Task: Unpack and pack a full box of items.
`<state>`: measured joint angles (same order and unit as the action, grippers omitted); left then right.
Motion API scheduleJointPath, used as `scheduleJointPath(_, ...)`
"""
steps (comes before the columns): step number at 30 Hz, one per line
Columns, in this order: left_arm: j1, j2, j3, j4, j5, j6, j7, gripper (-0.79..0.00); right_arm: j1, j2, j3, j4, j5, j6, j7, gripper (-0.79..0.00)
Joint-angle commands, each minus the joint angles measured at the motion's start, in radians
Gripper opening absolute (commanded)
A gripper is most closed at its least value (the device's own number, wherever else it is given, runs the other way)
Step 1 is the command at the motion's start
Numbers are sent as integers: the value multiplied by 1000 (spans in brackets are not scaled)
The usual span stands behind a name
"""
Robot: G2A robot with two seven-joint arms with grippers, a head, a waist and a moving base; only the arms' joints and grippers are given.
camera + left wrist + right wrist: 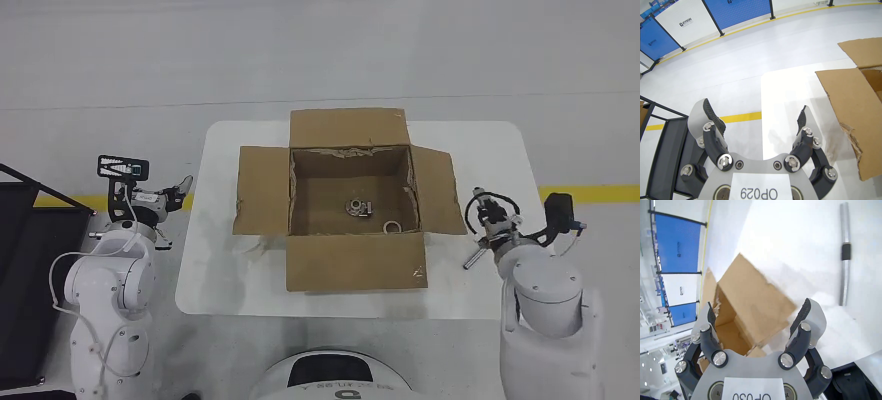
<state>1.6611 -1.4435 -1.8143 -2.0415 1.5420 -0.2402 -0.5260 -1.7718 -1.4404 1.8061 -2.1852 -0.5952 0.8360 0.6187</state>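
One cardboard box [355, 262] sits in the middle of the white bench [470, 280], open at the top with all four flaps folded outward. On the box floor lie two things: a small metal part [358, 208] near the middle, and a white ring [394, 227] toward the box's right near corner, apart from the part.

The left pincer [755, 104] is out past the box's left flap, by the bench's edge. Its two ribbed fingers [712, 113] are spread wide with nothing between them, touching nothing. The right pincer [758, 301] is near the box's right flap, above the bench. It is spread wide too, empty, and clear of the cardboard.

Print shows in several places but is not read out here. One white label [758, 189] with dark characters sits on the left pincer's mount, and a second label [753, 389] sits on the right pincer's mount. Far beyond the box stand two blue panels [738, 11] and one white panel [683, 24], each with a small logo. A yellow floor line [742, 116] runs past the box's left side, and a black rack [668, 151] stands farther out on that side.
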Motion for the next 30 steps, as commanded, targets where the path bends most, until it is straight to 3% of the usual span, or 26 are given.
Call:
scheduleJointPath(1,0,0,0,0,0,0,0,0,10,9,15,71,-22,-13,49,-142)
scheduleJointPath(3,0,0,0,0,0,0,0,0,40,18,27,140,-53,-3,85,-172)
scheduleJointPath(5,0,0,0,0,0,0,0,0,81,25,37,207,-58,-1,118,-302)
scheduleJointPath(6,0,0,0,0,0,0,0,0,101,28,44,245,-75,10,115,-413)
scheduleJointPath(7,0,0,0,0,0,0,0,0,123,32,43,279,-95,22,109,-428)
scheduleJointPath(13,0,0,0,0,0,0,0,0,239,47,5,464,-236,98,77,-434)
scheduleJointPath(30,0,0,0,0,0,0,0,0,290,76,-69,538,-440,137,178,-437)
